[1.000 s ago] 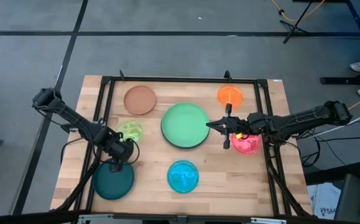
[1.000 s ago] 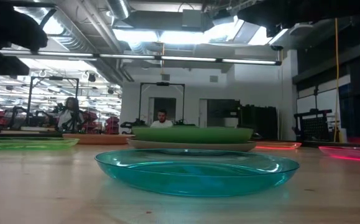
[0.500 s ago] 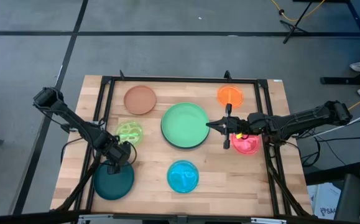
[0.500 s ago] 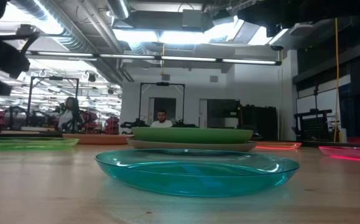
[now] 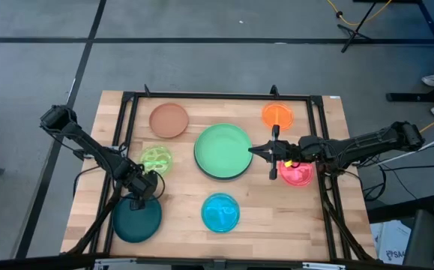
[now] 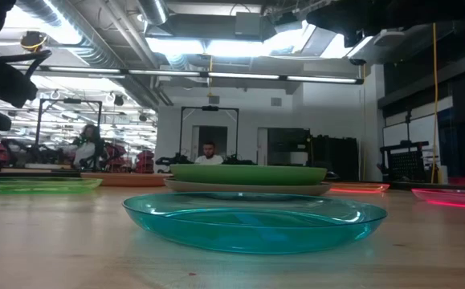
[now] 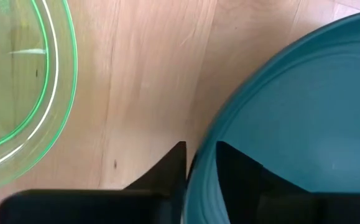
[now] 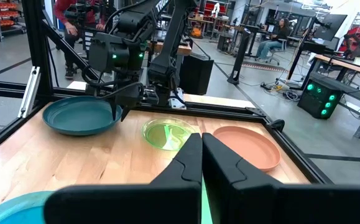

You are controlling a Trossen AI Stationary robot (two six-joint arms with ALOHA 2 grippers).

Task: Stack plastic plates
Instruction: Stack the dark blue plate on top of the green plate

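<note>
My left gripper is open over the far rim of the dark teal plate, at the table's near left. My right gripper is shut and hovers above the right edge of the light green plate, touching nothing. That plate lies on the grey plate. The brown plate, orange plate, lime plate, pink-red plate and translucent blue plate each lie flat on the table. The right wrist view shows the left gripper at the teal plate. My left gripper comes from above and straddles the teal plate's far rim. One finger stands outside the rim and the other inside the plate. The plate lies flat on the table. Whether the fingers touch the rim, I cannot tell.
A black frame rail runs round the work area. The lime plate lies close beside the left gripper. Bare wood shows between the teal, blue and green plates. People and equipment fill the room beyond the table.
My left gripper has shifted a little toward the table's near edge, onto the teal plate's far rim. The plates and my right gripper have kept still.
</note>
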